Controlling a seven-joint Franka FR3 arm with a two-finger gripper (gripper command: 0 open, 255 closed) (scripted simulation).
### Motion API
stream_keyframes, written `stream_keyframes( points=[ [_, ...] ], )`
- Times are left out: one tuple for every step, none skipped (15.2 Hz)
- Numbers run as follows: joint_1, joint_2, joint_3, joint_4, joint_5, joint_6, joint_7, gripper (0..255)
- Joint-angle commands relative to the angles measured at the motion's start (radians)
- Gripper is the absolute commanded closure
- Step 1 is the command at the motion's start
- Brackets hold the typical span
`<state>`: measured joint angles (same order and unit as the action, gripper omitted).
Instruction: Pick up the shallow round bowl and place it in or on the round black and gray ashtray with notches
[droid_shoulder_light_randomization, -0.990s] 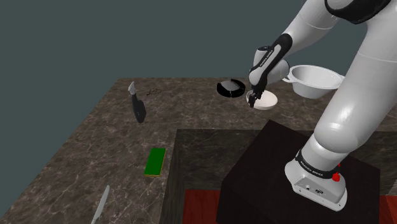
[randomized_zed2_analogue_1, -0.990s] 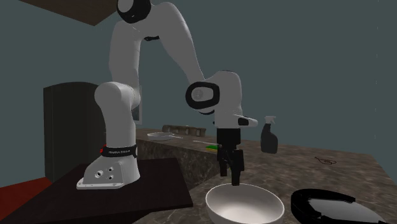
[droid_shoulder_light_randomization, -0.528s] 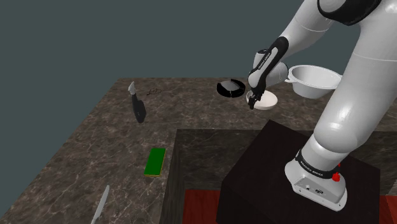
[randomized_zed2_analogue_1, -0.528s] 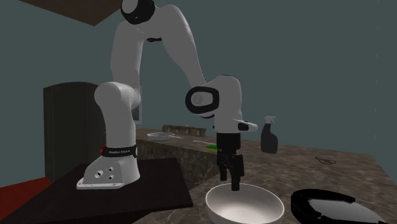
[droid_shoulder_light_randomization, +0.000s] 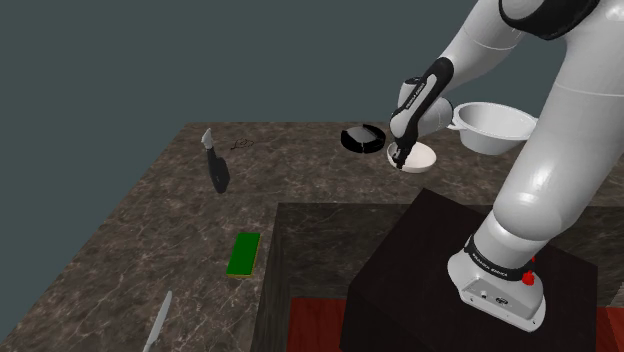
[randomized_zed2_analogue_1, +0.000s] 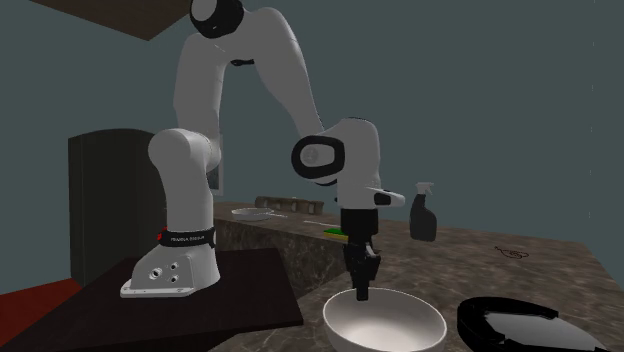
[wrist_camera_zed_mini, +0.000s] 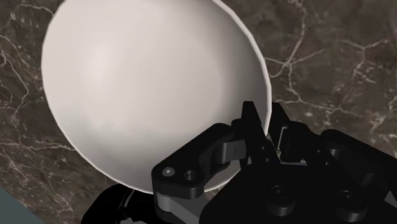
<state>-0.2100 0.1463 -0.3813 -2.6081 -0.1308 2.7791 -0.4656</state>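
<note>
The shallow white bowl (droid_shoulder_light_randomization: 420, 156) rests on the dark marble counter, just to the shoulder view's right of the round black ashtray (droid_shoulder_light_randomization: 362, 138). My black gripper (droid_shoulder_light_randomization: 398, 161) points down at the bowl's near rim. In the wrist view the gripper (wrist_camera_zed_mini: 264, 118) is shut on that rim, one finger inside the bowl (wrist_camera_zed_mini: 153, 89) and one outside. In the second exterior view the gripper (randomized_zed2_analogue_1: 361, 293) reaches into the bowl (randomized_zed2_analogue_1: 385, 322), with the ashtray (randomized_zed2_analogue_1: 525, 328) at its right.
A larger white pot with handles sits behind the arm. A dark spray bottle (droid_shoulder_light_randomization: 215, 165), a green block (droid_shoulder_light_randomization: 243, 253) and a knife (droid_shoulder_light_randomization: 158, 325) lie further along the counter. The black stand (droid_shoulder_light_randomization: 440, 270) fills the lower right.
The gripper came down a little onto the bowl's rim, and its fingers went from standing apart to shut on the rim. The bowl has not moved.
</note>
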Motion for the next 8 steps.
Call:
stream_keyframes(
  points=[
    [0.0, 0.001, -0.001, 0.0, 0.0, 0.0, 0.0, 255],
    [0.0, 0.0, -0.001, 0.0, 0.0, 0.0, 0.0, 255],
    [-0.001, 0.0, -0.001, 0.0, 0.0, 0.0, 0.0, 255],
    [-0.001, 0.001, 0.0, 0.0, 0.0, 0.0, 0.0, 255],
    [0.002, -0.016, -0.005, -0.001, -0.01, -0.015, 0.006, 255],
    [0.005, -0.032, -0.009, -0.001, -0.019, -0.031, 0.011, 255],
    [0.007, -0.049, -0.012, -0.001, -0.029, -0.046, 0.017, 255],
    [0.008, -0.065, -0.015, -0.001, -0.038, -0.062, 0.022, 255]
  ],
)
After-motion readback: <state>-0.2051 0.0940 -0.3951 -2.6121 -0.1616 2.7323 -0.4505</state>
